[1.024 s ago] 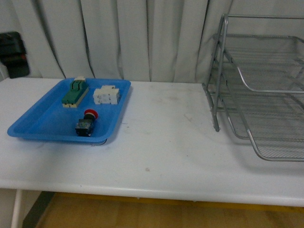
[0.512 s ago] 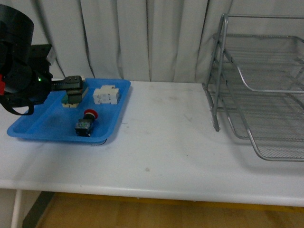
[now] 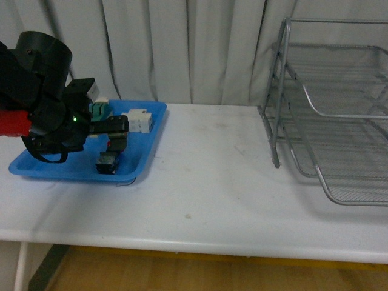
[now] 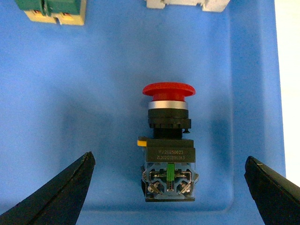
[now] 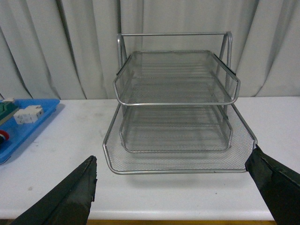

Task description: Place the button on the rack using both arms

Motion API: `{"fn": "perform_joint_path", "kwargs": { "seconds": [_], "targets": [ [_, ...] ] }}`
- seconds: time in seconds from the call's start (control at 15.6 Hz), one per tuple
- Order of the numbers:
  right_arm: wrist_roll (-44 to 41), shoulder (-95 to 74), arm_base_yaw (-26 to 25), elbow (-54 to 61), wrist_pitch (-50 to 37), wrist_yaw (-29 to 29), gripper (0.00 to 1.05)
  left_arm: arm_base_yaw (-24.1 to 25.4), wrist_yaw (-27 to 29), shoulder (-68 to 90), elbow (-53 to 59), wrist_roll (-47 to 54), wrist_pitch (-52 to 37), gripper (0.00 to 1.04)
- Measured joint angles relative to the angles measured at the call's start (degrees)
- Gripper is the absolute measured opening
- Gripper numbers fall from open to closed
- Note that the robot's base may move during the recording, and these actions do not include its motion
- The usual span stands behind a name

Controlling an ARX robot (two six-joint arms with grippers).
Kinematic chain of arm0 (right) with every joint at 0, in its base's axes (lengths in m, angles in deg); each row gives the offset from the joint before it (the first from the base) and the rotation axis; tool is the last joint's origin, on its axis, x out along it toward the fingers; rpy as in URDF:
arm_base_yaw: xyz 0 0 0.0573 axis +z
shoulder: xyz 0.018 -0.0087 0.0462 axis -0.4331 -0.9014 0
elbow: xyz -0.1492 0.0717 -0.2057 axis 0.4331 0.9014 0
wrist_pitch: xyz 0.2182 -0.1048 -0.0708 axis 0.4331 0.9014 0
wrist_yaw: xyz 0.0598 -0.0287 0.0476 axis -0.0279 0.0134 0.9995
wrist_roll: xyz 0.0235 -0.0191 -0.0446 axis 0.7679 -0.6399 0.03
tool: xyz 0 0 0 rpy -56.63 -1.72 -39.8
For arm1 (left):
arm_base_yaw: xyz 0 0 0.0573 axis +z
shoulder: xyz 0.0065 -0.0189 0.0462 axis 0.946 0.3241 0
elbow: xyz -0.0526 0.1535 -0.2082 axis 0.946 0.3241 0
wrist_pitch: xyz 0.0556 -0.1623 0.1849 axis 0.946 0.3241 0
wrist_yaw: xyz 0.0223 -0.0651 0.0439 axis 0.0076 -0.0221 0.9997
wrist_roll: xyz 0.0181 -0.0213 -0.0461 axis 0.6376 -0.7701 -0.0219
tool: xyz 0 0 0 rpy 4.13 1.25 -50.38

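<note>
One button (image 4: 168,150), one rack (image 5: 176,161), one tray (image 4: 70,93), two blocks (image 3: 138,120).

The left claw (image 4: 168,160) hangs with jaws spread wide, bare blue tray (image 4: 70,93) floor on either side of the button (image 4: 168,140). The green-and-beige block (image 4: 50,10) and white block (image 4: 187,3) crowd the tray's far end, clear of the button. Rightward, open table (image 3: 212,182) runs to the rack (image 3: 330,121), whose tiers show open fronts to the right claw (image 5: 172,159).
</note>
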Motion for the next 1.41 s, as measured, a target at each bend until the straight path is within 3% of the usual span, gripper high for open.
{"fn": "perform_joint_path", "kwargs": {
  "seconds": [0.64,0.96,1.09,1.41],
  "targets": [
    [0.0,0.0,0.0,0.0,0.0,0.0,0.98,-0.9,2.2,7.1,-4.9,1.7,2.7,0.97],
    [0.0,0.0,0.0,0.0,0.0,0.0,0.98,-0.8,0.7,6.9,-3.8,2.0,1.4,0.43],
    [0.0,0.0,0.0,0.0,0.0,0.0,0.98,-0.8,0.2,5.8,-3.2,2.8,1.0,0.37],
    [0.0,0.0,0.0,0.0,0.0,0.0,0.98,-0.7,-1.3,-5.6,4.0,3.7,-3.3,0.37]
  ]
}}
